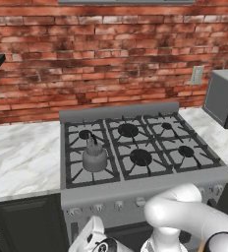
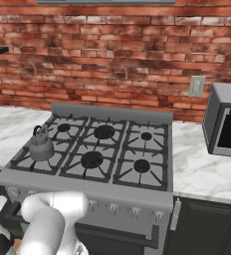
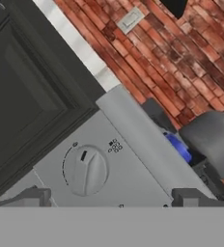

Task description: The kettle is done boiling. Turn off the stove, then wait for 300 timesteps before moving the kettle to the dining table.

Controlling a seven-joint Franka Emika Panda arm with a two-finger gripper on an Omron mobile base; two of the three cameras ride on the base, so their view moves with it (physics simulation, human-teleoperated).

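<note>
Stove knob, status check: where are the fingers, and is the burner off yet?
Gripper open, fingers either side of the stove knob, not yet on it. Blue flame burning under kettle. Nothing blocking.

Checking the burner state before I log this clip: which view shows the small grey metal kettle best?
The left base view: the small grey metal kettle sits whole on the grey steel stove's front-left burner, handle and body clear. The right base view shows it whole too, but smaller and at an angle. The hand view catches its body's edge above a blue flame.
</note>
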